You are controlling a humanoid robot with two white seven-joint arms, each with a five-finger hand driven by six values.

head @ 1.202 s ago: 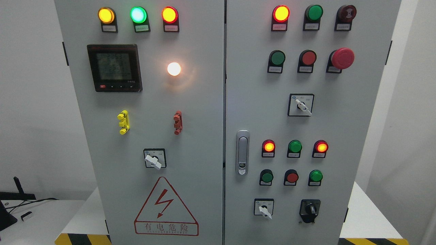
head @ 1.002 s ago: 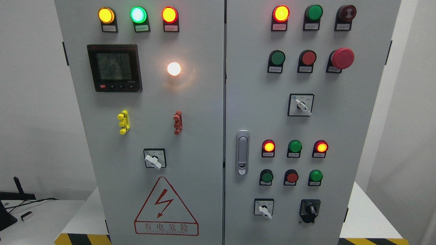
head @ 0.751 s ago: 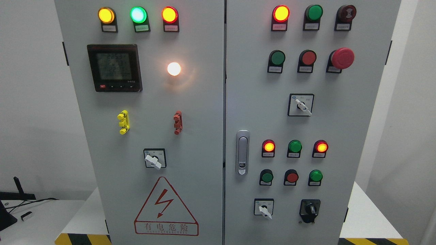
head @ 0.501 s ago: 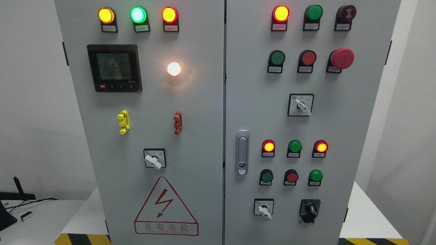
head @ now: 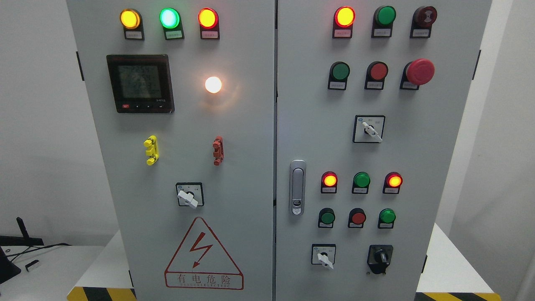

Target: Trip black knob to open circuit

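Head view: grey painted sheet-metal cabinet (head: 250, 175) with 2 flat doors, matte finish, vertical seam down the middle. Black rotary knob on a black square plate (head: 380, 258) sits at the lower right of the right door, just right of a white-lever selector switch on a white plate (head: 323, 256); knob bar reads roughly vertical. Above it are 3 round domed buttons, green, red, green, then 3 round lamps with the 2 outer ones lit red. Red mushroom-head emergency stop (head: 420, 71) is high on the right door. Silver oblong door latch (head: 297, 187) is next to the seam. Left door carries a black square digital meter (head: 140, 83), a glowing white round lamp (head: 213, 85), a yellow plastic clip (head: 151, 150), a red-brown plastic clip (head: 217, 150) and a red triangular lightning warning sticker (head: 203, 255).

Neither robot hand nor arm is in frame, so finger state can't be told. Nothing touches the knob.

Versus 0.5 s ago: no visible change on the panel; knob, switches and lit lamps match.
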